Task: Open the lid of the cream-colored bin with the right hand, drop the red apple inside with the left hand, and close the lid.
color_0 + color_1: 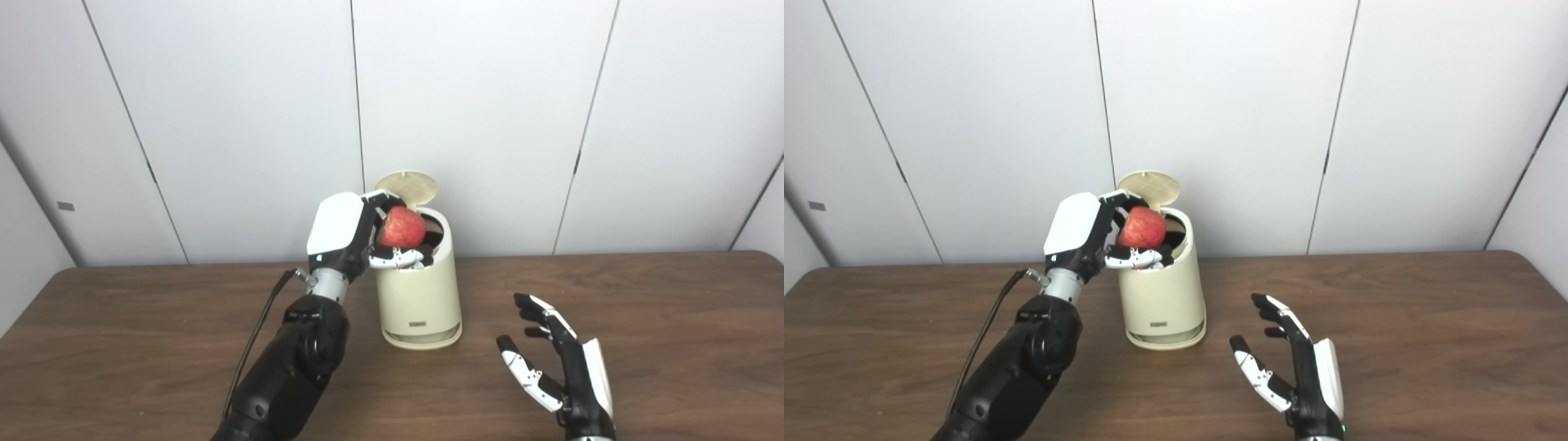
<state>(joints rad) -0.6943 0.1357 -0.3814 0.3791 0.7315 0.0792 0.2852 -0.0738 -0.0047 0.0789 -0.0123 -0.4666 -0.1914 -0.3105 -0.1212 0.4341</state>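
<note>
1. The cream-colored bin (pixel 419 300) stands upright near the centre of the frame on the wooden tabletop (pixel 643 294), close to the white panelled wall (pixel 490 92) behind it.
2. Its round lid (pixel 407 185) is tipped up at the back of the bin, showing its ribbed underside, so the mouth is open.
3. The left hand (pixel 361 236) reaches in from the lower left and sits at the bin's rim, its fingers wrapped around the red apple (pixel 401 227).
4. The apple is held just above the left part of the opening; the lower fingers (pixel 1133 258) lie over the near rim, and whether they touch it cannot be told.
5. The relation that matters: the dark mouth of the bin lies directly below and slightly right of the apple, so a release here would likely send it in, though a small shift toward the centre would look safer.
6. The right hand (pixel 1295 373) rests low in the lower right of the frame, fingers spread, empty, well apart from the bin.
7. By my reading the opening step is done, the drop is under way, and closing the lid remains; the right hand is the free one, to the right of the bin.
</note>
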